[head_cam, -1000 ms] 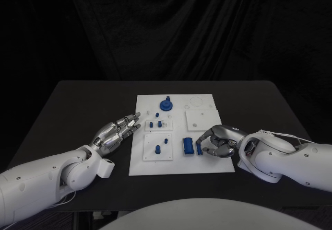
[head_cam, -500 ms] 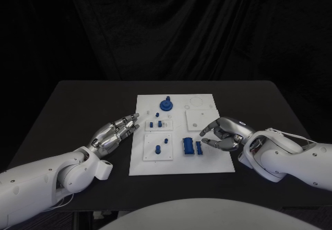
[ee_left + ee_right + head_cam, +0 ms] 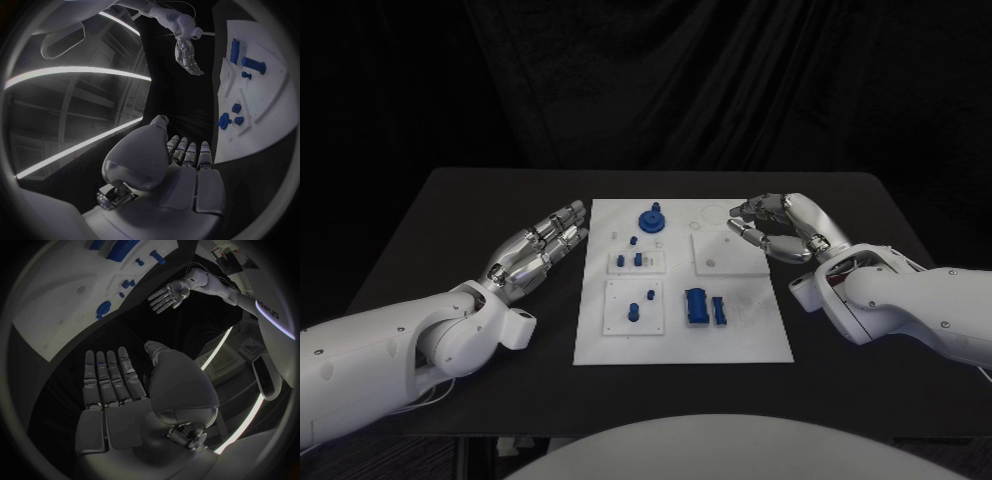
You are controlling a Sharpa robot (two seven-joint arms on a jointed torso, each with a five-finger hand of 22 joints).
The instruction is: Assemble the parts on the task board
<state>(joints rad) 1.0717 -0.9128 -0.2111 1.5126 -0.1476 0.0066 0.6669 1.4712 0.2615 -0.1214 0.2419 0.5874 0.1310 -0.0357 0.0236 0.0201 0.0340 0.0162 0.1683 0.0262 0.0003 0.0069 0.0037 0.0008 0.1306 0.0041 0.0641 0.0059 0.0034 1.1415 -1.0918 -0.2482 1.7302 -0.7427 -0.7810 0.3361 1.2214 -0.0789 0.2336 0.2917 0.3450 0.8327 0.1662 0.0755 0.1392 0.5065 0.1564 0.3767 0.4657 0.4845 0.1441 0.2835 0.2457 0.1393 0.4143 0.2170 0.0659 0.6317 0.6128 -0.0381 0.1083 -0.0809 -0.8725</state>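
Observation:
The white task board (image 3: 684,345) lies mid-table. On it a round blue part (image 3: 649,218) stands at the back, small blue pegs (image 3: 630,260) sit left of centre, and another peg (image 3: 635,311) is nearer the front. A wide blue block (image 3: 695,305) lies at the front with a narrow blue block (image 3: 718,308) close on its right. My left hand (image 3: 538,251) hovers flat just off the board's left edge, fingers straight and apart, empty. My right hand (image 3: 788,229) is raised at the board's right edge, fingers spread, holding nothing. The right wrist view shows its bare palm (image 3: 112,390).
Black tabletop (image 3: 473,210) stretches around the board on every side. In the left wrist view the board (image 3: 269,110) runs beside my left hand (image 3: 187,162), with the right hand (image 3: 187,52) across it. A dark curtain hangs behind the table.
My right hand has moved away from the narrow blue block, opened, and drawn back to the board's right edge. The left hand has shifted slightly farther back.

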